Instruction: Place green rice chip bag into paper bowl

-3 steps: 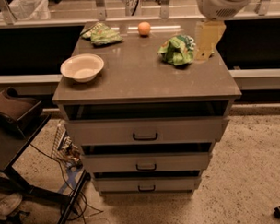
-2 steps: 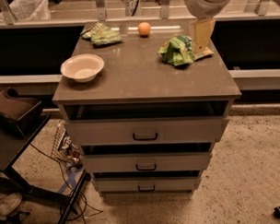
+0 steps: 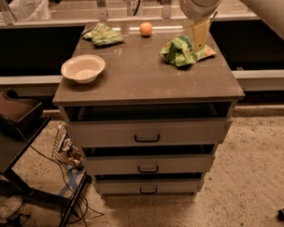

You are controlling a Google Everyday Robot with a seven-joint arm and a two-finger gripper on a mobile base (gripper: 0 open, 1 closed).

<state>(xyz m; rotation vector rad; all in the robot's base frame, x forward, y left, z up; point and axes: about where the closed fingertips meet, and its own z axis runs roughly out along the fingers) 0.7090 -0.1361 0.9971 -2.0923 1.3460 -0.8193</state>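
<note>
The green rice chip bag (image 3: 181,51) lies crumpled on the right side of the cabinet top, bright green with orange at its right edge. The paper bowl (image 3: 83,68) sits empty near the left front of the top, well apart from the bag. My gripper (image 3: 199,35) hangs from the arm that comes in at the top right. It is over the back right part of the bag, and I cannot tell whether it touches it.
A smaller, paler green bag (image 3: 103,35) lies at the back left and an orange (image 3: 146,28) at the back middle. The grey cabinet top (image 3: 145,82) sits over three drawers. A dark stand (image 3: 15,110) and cables are on the floor at the left.
The arm and gripper have moved a little to the left, closer over the green rice chip bag. The bag and bowl have not moved.
</note>
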